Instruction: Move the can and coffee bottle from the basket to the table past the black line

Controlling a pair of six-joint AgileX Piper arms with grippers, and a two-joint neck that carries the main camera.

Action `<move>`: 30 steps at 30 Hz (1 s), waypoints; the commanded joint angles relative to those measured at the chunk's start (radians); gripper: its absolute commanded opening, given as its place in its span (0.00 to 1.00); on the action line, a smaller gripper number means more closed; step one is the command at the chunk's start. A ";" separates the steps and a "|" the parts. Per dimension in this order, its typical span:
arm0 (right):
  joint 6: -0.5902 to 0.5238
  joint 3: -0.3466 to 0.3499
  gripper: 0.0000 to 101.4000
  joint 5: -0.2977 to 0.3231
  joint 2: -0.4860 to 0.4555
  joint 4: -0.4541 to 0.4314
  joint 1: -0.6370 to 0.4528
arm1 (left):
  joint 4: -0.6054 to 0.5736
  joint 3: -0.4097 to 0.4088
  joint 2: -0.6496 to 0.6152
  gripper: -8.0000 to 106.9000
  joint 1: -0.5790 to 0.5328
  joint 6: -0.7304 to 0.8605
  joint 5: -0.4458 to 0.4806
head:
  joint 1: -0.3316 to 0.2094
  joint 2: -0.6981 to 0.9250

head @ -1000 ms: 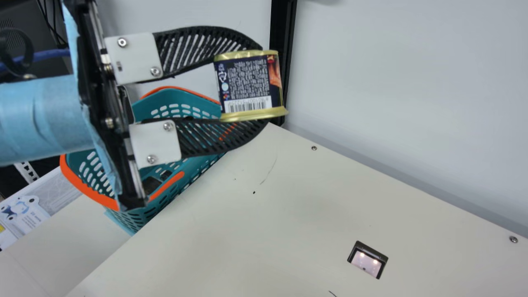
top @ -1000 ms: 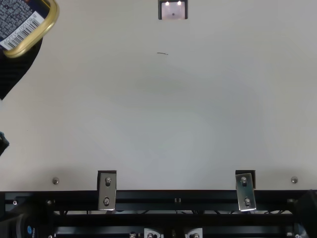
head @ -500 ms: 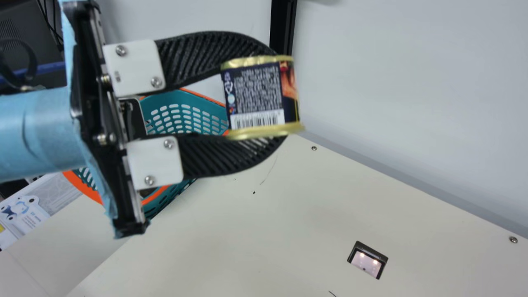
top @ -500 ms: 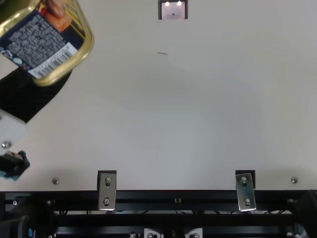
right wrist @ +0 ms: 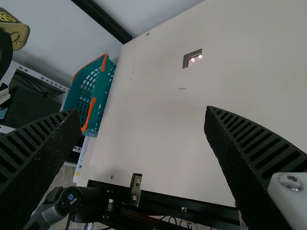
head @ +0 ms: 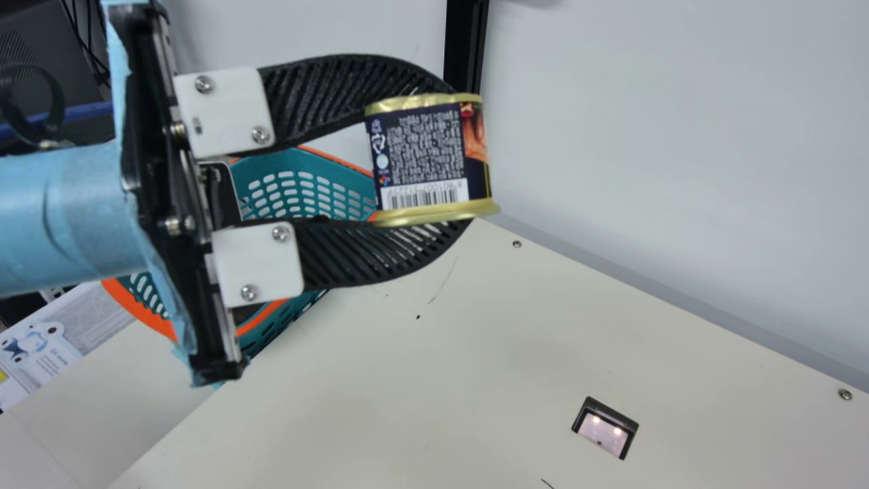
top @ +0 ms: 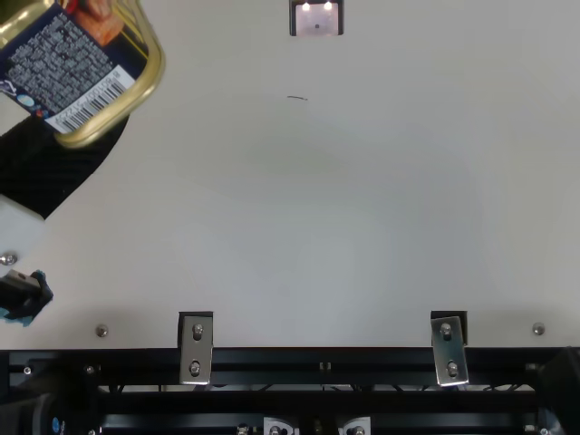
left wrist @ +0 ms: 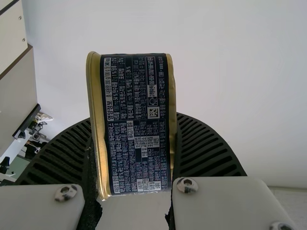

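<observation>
My right jaws are apart and my left jaws clamp the can (head: pixel 424 156) near their tips, so hard bench (head: pixel 441 380) contact could twist it loose.

Bright, diffuse light, soft shading by the table's (top: pixel 362 254) near edge, glints on can (left wrist: pixel 136 124), twin hotspots in panel (top: pixel 317 20).

A pale grey wall (head: pixel 645 149) and a black upright post (head: pixel 464 41) stand behind the cream table (head: pixel 475 360).
</observation>
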 commanded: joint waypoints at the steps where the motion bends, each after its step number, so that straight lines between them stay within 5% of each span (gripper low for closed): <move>1: 0.000 0.000 1.00 0.000 0.000 0.000 0.000 | 0.000 0.000 0.000 0.16 0.000 0.000 0.000 | -0.031 0.013; 30: 0.000 0.000 1.00 0.000 0.000 0.000 0.000 | -0.006 0.006 0.006 0.16 0.001 0.016 0.001 | -0.031 0.013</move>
